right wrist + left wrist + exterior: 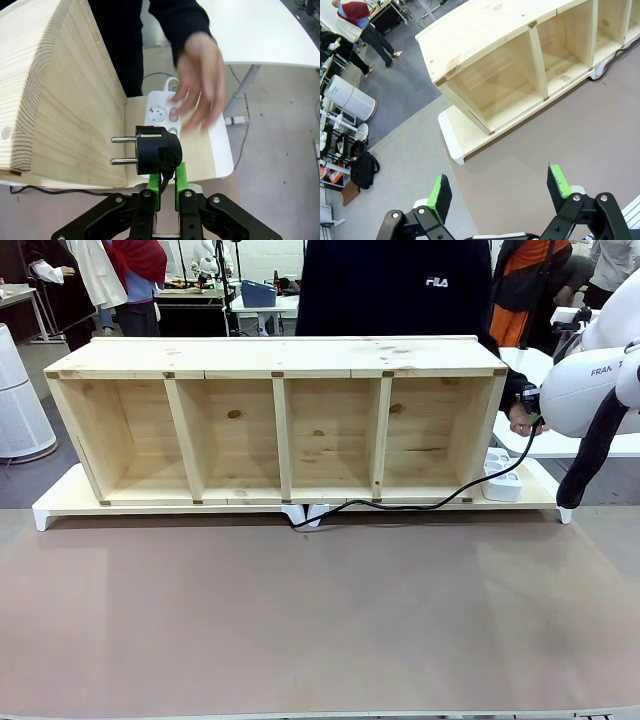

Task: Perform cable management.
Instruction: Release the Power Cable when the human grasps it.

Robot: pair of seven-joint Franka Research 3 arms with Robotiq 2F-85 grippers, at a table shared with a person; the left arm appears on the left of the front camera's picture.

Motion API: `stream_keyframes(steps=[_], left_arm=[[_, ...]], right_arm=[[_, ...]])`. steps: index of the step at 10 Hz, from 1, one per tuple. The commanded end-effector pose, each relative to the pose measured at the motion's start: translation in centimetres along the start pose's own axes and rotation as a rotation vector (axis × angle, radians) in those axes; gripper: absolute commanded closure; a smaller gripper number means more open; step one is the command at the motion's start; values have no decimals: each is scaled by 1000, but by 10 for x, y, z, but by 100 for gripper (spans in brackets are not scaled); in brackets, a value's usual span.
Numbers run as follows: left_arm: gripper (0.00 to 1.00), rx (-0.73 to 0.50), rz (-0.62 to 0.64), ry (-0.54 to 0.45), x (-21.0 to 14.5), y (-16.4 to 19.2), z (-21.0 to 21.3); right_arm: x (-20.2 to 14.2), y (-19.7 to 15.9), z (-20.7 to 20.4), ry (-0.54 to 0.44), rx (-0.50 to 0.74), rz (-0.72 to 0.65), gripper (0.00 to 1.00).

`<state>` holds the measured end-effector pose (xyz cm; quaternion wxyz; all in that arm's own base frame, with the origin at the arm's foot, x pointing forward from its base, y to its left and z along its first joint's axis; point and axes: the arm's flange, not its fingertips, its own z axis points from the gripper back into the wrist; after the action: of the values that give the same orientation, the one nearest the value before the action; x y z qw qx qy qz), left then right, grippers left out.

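The cable (420, 504) is a thin black cord. It lies along the front of the wooden shelf (280, 420), then rises at the right to my right gripper (530, 408). In the right wrist view that gripper (167, 182) is shut on the cord just under its black plug (155, 147), whose two prongs point at the shelf's end wall. Behind the plug, a person's hand (200, 95) hovers, blurred, over the white power strip (162, 112). My left gripper (499, 187) hangs open high over the brown mat, holding nothing, with the shelf (520, 60) and a stretch of cable (610, 62) beyond it.
The shelf stands on a white base board (60, 502) at the table's far side, with the power strip (500, 478) on its right end. The person (400, 290) stands behind the shelf. The brown mat (320, 620) stretches in front. A white side table (260, 35) stands to the right.
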<state>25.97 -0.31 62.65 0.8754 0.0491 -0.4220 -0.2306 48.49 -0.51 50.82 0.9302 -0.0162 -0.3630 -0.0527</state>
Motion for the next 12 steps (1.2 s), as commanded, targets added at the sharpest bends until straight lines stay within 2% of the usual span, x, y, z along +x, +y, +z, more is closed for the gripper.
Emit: stream_keyframes(steps=[1,12], left_arm=[[0,1,0,-1,0,0,0],[0,1,0,-1,0,0,0]], right_arm=[[0,0,0,-1,0,-4,84],[-1,0,2,-14,21,8,84]])
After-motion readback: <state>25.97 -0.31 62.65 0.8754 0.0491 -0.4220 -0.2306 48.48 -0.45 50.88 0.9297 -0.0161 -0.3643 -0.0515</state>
